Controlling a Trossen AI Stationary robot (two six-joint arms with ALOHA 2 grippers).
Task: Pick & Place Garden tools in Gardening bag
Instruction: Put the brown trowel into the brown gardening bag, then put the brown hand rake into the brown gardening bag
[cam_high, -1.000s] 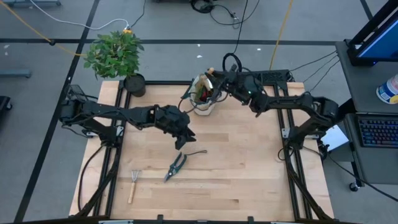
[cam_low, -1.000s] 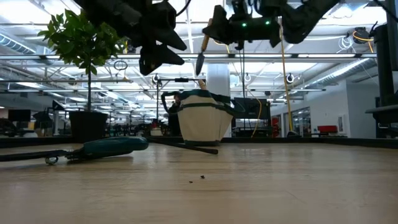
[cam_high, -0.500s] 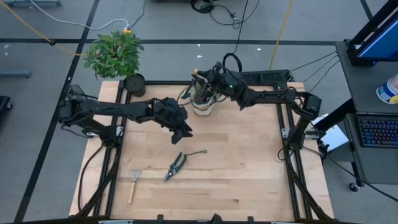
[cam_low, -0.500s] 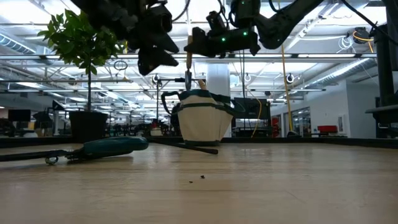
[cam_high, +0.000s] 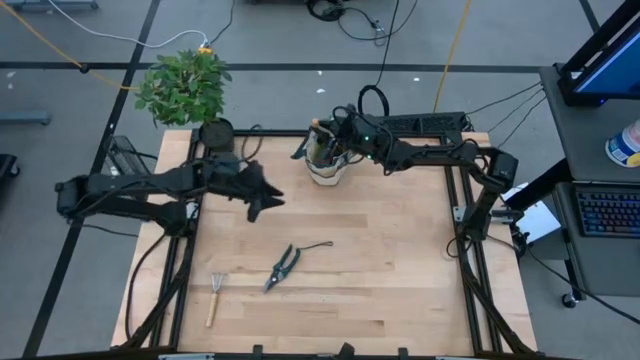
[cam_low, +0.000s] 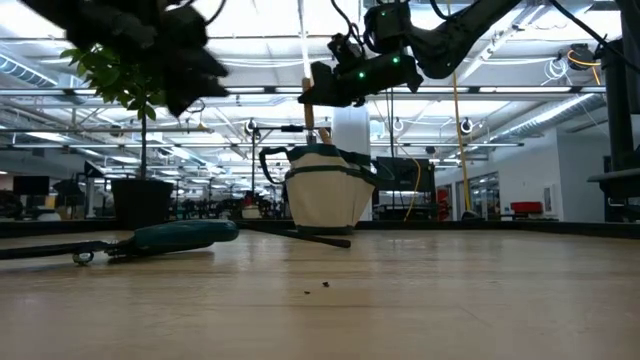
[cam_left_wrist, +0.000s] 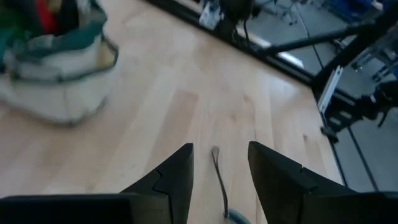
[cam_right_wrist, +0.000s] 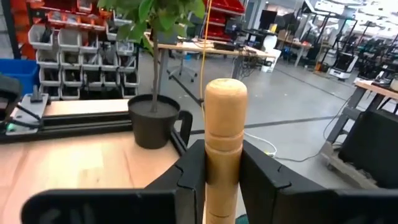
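Observation:
The beige canvas gardening bag (cam_high: 328, 165) stands upright at the table's far middle, and it also shows in the low view (cam_low: 325, 195). My right gripper (cam_high: 325, 140) hovers over the bag's mouth, shut on a wood-handled tool (cam_right_wrist: 225, 143). The tool's lower end is hidden at the bag. My left gripper (cam_high: 262, 196) is open and empty above the table, left of the bag (cam_left_wrist: 56, 68). Dark pruning shears (cam_high: 285, 265) and a small wood-handled rake (cam_high: 214, 297) lie flat on the table nearer the front. My right gripper pinches the tool's wooden handle (cam_right_wrist: 224, 177) between its two fingers, a little below the rounded free end (cam_right_wrist: 225, 93). The fingers come in level from the table's right and lie across the handle. The tool stands upright, free end up, lower part down at the bag's mouth (cam_low: 310, 120).
A leafy potted plant (cam_high: 185, 85) in a black pot (cam_high: 215, 135) stands at the far left corner. Red and green items show inside the bag (cam_left_wrist: 50, 12). Bare wood lies between the bag and the shears. Metal frame rails run along the table's sides.
My right gripper has gone toward the table's left, over the bag. Its tool has turned from slanting to upright and sunk toward the bag's mouth. My left gripper has drawn back toward the table's left and a little toward the far edge, still open.

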